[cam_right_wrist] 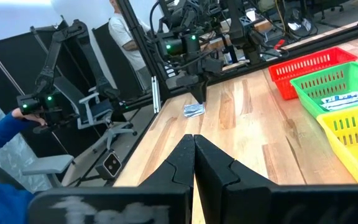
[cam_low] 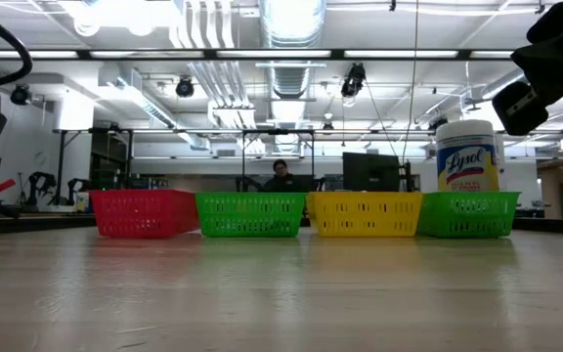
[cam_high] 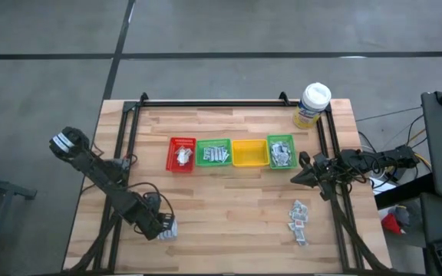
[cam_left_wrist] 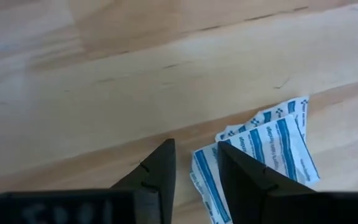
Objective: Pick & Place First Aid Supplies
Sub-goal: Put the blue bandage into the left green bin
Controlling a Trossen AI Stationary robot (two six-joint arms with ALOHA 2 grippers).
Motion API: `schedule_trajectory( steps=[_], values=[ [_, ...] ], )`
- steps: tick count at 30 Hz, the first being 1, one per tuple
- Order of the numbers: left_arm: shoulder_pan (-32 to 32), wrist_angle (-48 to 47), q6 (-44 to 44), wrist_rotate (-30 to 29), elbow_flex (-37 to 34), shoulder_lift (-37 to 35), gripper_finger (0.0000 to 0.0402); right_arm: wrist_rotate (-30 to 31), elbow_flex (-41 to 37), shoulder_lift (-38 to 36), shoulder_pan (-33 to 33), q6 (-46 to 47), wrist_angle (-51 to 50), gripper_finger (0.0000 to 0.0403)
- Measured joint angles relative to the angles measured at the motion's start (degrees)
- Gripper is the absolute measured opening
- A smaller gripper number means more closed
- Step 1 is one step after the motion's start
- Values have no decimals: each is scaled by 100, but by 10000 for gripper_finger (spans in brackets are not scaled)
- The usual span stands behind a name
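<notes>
Left gripper [cam_left_wrist: 194, 168], at 7 o'clock on the wooden table [cam_high: 229, 207], fingers spread above white-blue flat sachets [cam_left_wrist: 272, 146]; only the left wrist view shows the gap. Right gripper [cam_right_wrist: 194, 152], at 3 o'clock, pressed together, empty. Second sachet pile [cam_high: 298, 221] at 5 o'clock.

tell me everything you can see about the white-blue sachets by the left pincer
The white-blue sachets are a few flat, papery-looking wrappers, white with blue stripes and small print, fanned and overlapping on the wooden table near its front left corner. The left pincer stands open over their edge, one finger overlapping them; whether it touches them is unclear.
</notes>
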Motion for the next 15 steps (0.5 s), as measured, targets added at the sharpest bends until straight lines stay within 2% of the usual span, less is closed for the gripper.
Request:
schedule_trajectory(
  steps=[15],
  values=[
    [-6,78,-3,78,-207,-22,78,0,0,0,-2,-1,-1,8]
  ],
)
